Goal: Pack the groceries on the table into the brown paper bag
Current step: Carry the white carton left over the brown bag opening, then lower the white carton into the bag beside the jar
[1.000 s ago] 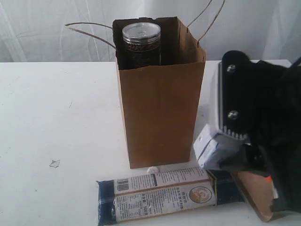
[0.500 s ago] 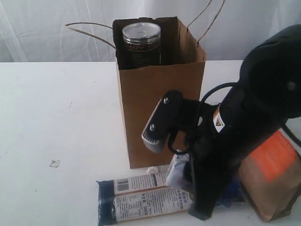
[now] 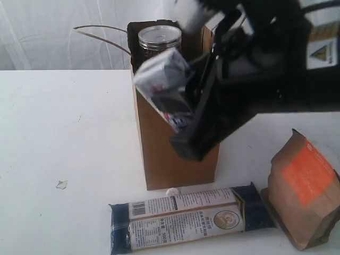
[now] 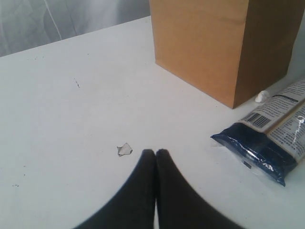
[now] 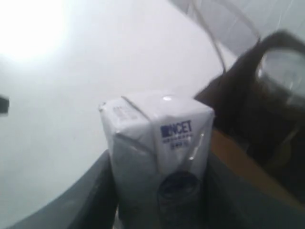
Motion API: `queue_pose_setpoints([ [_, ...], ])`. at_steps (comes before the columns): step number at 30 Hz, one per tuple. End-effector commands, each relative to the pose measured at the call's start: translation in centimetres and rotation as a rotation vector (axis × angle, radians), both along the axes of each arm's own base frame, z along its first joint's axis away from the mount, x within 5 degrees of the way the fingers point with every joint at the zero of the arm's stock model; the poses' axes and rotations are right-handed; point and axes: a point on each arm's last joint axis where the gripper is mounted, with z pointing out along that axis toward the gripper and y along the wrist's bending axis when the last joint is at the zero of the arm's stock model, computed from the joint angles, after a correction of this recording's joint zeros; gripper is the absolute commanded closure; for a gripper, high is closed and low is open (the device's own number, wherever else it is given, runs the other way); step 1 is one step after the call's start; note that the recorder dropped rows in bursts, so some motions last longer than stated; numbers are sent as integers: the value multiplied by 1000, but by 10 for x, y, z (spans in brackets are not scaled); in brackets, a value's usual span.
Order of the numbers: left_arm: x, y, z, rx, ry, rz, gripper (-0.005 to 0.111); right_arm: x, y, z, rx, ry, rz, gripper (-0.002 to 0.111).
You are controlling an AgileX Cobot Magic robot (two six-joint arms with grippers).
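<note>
Clamped on the small blue-white packet (image 3: 159, 79), my right hand (image 3: 180, 93) hides much of the brown paper bag (image 3: 159, 164); my left hand (image 4: 156, 157), pressed together, hovers over open table (image 4: 62, 124).

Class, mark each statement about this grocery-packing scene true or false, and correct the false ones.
1. The silver-lidded can stands inside the brown paper bag. True.
2. The right end effector holds the long navy-tan packet. False: it grips the small blue-white packet by the bag's top edge. The long packet lies on the table in front of the bag.
3. The left end effector is shut and holds nothing. True.
4. The brown pouch with orange label is in the bag. False: it sits on the table, to the bag's right in the exterior view.
</note>
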Motion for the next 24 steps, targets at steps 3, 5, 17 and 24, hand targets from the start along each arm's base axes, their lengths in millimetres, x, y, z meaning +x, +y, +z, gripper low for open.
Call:
queue_pose_setpoints([
  [3,0,0,-1,-4,7,1,107,-8,-10,52,329,-267,-30,108],
  [5,0,0,-1,-4,7,1,107,-6,-8,59,358,-304,-35,108],
  [17,0,0,-1,-4,7,1,107,59,-8,44,260,-272,-219,108],
  [24,0,0,-1,-4,7,1,107,87,-10,22,201,-208,-288,108],
])
